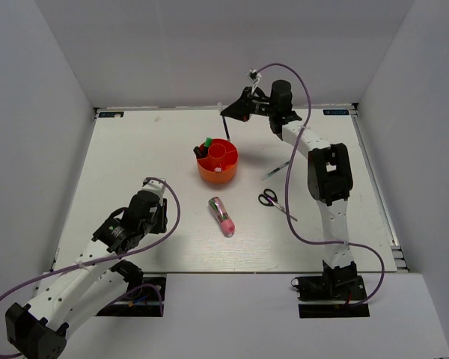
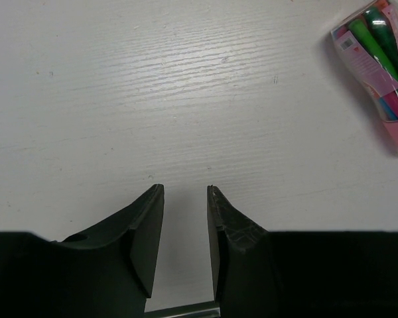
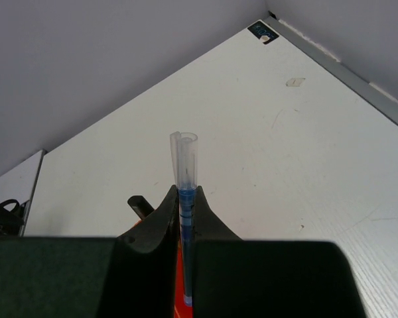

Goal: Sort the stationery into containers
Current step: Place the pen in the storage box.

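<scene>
Two hands, and only one has anything in it. My right hand [image 3: 185, 191] is pinched tight on a thin clear pen [image 3: 184, 152] with blue ink inside. The pen stands upright across my fingertips, and I hold it up in the air at the far side of the orange organiser [image 1: 217, 170]. My left hand [image 2: 186, 189] is partly open, a narrow gap between the fingers, with nothing in it. It hangs low over bare table [image 1: 135, 149], well apart from the organiser.

A green marker [image 1: 208, 140] and some dark items stand in the organiser's outer compartments. The clear, pink-ended pack of coloured pens lies flat on the table, near the organiser and on the side nearer my bases. The scissors [image 1: 268, 197] lie to its right. Between them and the organiser lies a second thin pen [image 1: 275, 171].
</scene>
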Robot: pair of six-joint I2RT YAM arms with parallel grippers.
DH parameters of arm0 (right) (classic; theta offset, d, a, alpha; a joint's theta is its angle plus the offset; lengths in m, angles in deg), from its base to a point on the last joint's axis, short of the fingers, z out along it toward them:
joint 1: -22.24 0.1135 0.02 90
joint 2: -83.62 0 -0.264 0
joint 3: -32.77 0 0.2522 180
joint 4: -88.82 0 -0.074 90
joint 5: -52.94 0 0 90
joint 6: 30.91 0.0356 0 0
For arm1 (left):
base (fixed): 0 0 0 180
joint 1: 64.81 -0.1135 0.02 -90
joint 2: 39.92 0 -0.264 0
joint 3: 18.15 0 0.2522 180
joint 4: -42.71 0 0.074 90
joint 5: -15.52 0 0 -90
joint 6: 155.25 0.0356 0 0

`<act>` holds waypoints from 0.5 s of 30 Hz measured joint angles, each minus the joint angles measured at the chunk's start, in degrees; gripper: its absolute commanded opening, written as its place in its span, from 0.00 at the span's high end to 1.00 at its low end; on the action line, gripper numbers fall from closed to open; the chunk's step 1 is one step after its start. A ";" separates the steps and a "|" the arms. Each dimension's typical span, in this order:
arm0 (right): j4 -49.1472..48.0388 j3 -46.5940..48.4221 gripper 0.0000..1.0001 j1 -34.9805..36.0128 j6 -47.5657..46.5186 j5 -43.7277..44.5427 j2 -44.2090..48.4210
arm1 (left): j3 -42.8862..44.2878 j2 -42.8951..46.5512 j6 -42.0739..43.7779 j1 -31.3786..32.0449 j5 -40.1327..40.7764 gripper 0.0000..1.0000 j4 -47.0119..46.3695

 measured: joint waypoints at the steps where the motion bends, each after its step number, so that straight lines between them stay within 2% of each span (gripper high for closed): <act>1: 0.13 -0.33 1.00 0.35 -0.15 -0.22 0.00 | 0.00 0.00 0.00 0.00 0.00 0.57 -0.02; 15: 0.48 -0.48 1.00 2.64 -5.57 -1.86 -0.87 | 0.00 0.39 0.00 0.00 -0.02 0.57 0.00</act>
